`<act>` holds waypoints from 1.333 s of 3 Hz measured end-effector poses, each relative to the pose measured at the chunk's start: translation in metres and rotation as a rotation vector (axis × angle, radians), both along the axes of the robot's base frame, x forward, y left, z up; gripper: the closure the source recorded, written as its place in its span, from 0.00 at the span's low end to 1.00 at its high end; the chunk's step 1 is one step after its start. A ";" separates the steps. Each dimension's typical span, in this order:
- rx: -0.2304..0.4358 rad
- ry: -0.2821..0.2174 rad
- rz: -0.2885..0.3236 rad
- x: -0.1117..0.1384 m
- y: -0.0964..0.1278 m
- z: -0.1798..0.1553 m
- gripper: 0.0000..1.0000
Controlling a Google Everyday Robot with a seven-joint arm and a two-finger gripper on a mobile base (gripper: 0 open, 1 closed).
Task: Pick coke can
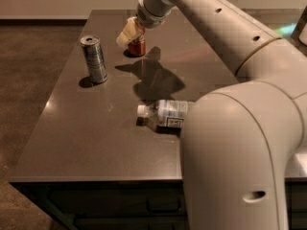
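The coke can (138,47) is a short red can standing upright at the far middle of the dark table (96,138). Only its lower part shows. My gripper (129,32), with cream-coloured tips, is down over the can's top and upper left side and hides it. I cannot tell whether it touches the can. My arm reaches in from the right foreground.
A taller silver-blue can (94,59) stands upright to the left of the coke can. A clear plastic bottle with a white label (165,114) lies on its side at mid-table, partly hidden by my arm (240,143). The table's left and front edges drop to a dark floor.
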State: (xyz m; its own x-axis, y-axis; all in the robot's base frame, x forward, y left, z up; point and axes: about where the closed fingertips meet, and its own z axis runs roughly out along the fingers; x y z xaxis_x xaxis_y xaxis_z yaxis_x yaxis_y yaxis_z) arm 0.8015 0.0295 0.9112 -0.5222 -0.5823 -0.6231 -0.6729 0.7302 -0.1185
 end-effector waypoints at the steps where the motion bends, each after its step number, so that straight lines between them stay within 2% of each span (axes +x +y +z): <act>1: -0.002 0.004 -0.004 0.010 0.007 -0.001 0.00; 2: 0.006 0.004 -0.001 0.016 0.012 0.001 0.17; 4: 0.023 -0.001 0.028 0.017 0.014 0.006 0.63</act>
State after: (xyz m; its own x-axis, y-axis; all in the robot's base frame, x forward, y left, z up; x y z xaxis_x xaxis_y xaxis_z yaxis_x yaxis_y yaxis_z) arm 0.8186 0.0433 0.9169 -0.5051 -0.5825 -0.6369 -0.6931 0.7135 -0.1029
